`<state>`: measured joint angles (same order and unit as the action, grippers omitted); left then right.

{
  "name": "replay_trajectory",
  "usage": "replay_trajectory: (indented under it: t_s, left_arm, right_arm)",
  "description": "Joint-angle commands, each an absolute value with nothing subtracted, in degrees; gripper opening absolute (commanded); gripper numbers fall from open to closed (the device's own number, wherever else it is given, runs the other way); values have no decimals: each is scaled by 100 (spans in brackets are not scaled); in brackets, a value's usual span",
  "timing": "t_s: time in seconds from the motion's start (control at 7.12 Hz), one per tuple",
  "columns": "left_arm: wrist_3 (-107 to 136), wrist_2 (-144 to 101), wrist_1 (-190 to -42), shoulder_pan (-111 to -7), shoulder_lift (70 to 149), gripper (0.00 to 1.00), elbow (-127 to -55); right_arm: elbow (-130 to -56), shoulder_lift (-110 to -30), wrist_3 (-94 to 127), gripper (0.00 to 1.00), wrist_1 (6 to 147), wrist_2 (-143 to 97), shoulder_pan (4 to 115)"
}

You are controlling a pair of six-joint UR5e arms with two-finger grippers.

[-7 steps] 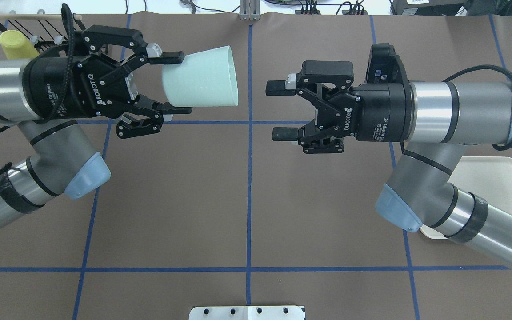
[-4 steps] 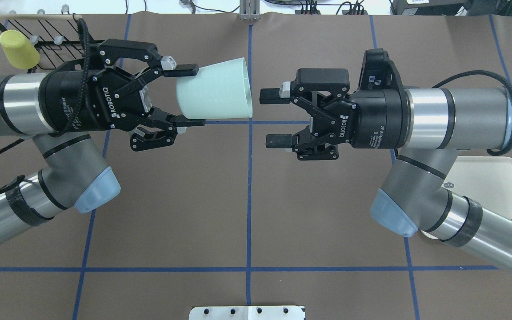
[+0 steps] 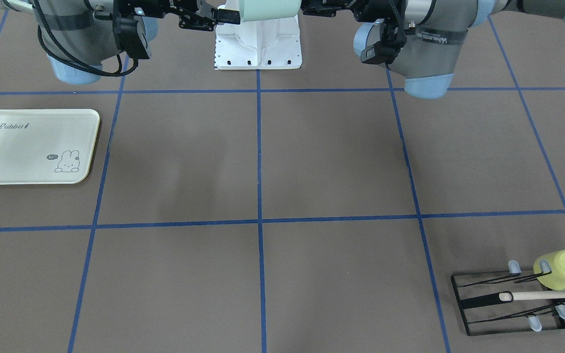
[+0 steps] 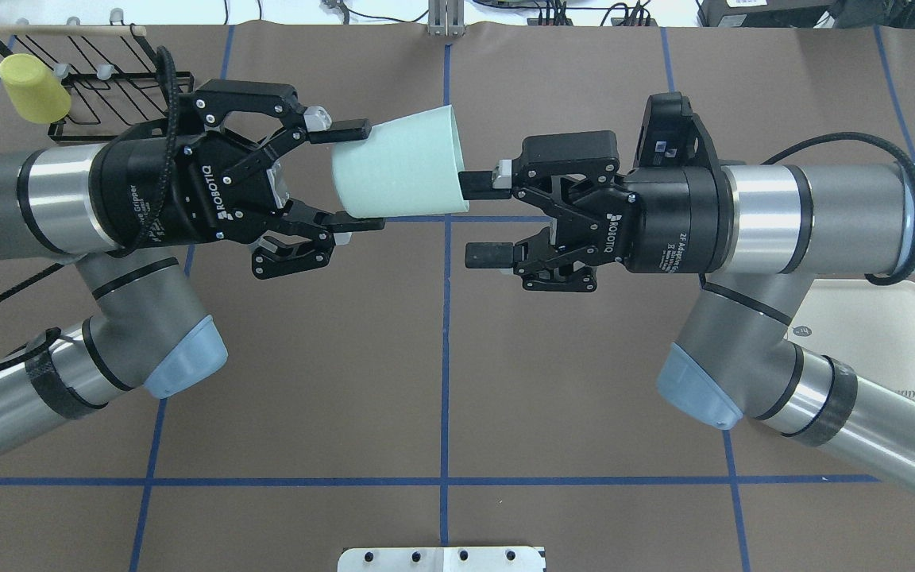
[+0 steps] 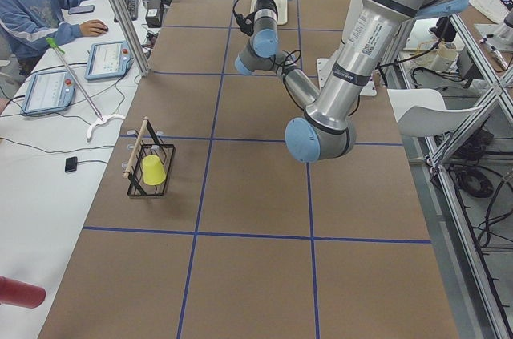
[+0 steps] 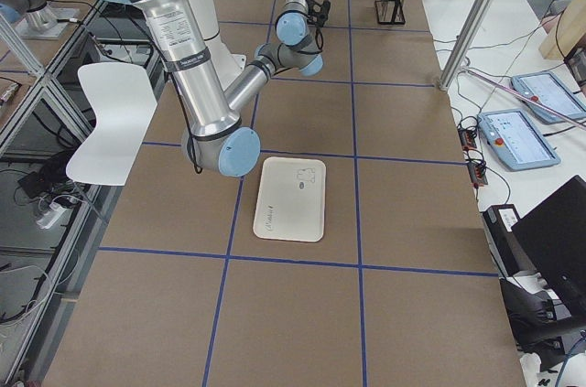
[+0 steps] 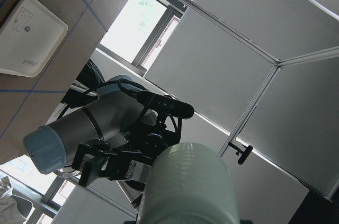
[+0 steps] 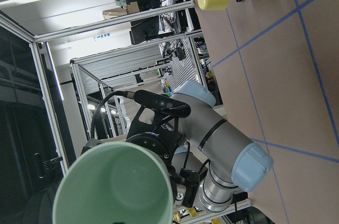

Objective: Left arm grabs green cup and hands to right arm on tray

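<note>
The pale mint-green cup (image 4: 398, 171) is held sideways in the air above the table's centre line, mouth toward the right arm. My left gripper (image 4: 358, 176) is shut on its base end, one finger above and one below. My right gripper (image 4: 477, 220) is open; its upper fingertip is at the cup's rim and its lower finger is clear below the cup. The right wrist view looks into the cup's darker mouth (image 8: 116, 187). The left wrist view shows its outer wall (image 7: 190, 187). The cream tray (image 4: 886, 334) lies under the right arm, empty in the front-facing view (image 3: 32, 147).
A yellow-green cup (image 4: 32, 87) hangs on the black wire rack (image 4: 120, 67) at the far left corner, behind the left arm. A white base plate (image 4: 442, 558) sits at the near edge. An operator (image 5: 36, 2) sits beyond the table's far side.
Both arms have moved toward the centre line. The cup has travelled right with the left gripper, and the right gripper's upper finger has come up to the cup's rim.
</note>
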<state>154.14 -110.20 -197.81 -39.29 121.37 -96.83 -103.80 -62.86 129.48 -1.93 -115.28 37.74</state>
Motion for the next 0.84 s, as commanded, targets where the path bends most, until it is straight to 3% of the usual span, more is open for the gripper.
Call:
replay_trajectory:
  t_s: [0.0,0.28,0.7]
  left_arm:
    - [15416,-10846,-19802,-3823,12146,14,-9694]
    - [15407,-10846,-19793,-3814,12146,14,-9668]
    - [15398,-10837,-19767,-3806,12146,18,-9650]
  right_arm:
    - [-10380,-6284,12946,59,-272,-11487,3771]
    - [-10380,-6284,12946,48,-307,-11479,3771]
    - [-10380,-6310,12955,44,-456,-11408,3771]
